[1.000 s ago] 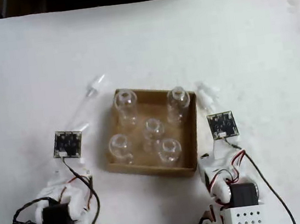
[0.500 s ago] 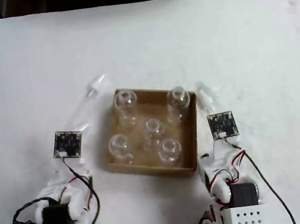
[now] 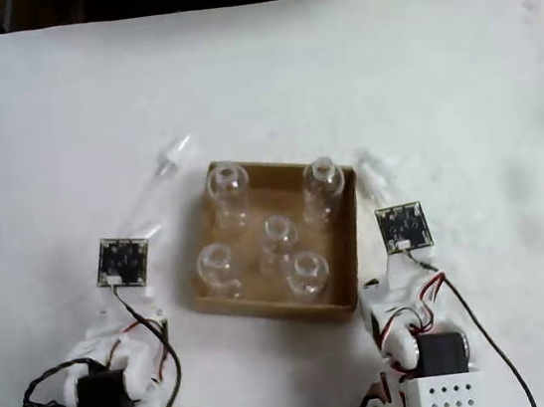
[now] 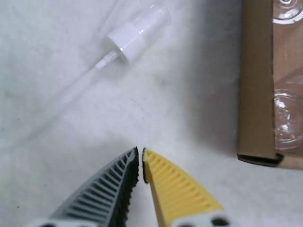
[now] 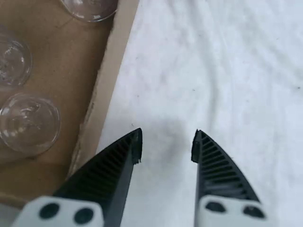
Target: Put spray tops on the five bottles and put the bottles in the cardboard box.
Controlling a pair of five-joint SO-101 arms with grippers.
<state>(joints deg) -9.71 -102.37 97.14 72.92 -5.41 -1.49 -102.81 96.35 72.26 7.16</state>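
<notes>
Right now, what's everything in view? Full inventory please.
bottles: five, clear, standing in the cardboard box
cardboard box: one, brown, mid-table between the arms
spray top: one, white with a clear tube, lying on the table on the left arm's side of the box
table: one, white cover
left gripper: one, grey and yellow fingers, shut, near the spray top
right gripper: one, black fingers, open, beside the box

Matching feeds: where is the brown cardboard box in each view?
High view: brown cardboard box mid white table, between the arms.
Left wrist view: its wall beside the shut left gripper.
Right wrist view: its wall beside the open right gripper.
Shared landmark: clear bottles inside.
</notes>
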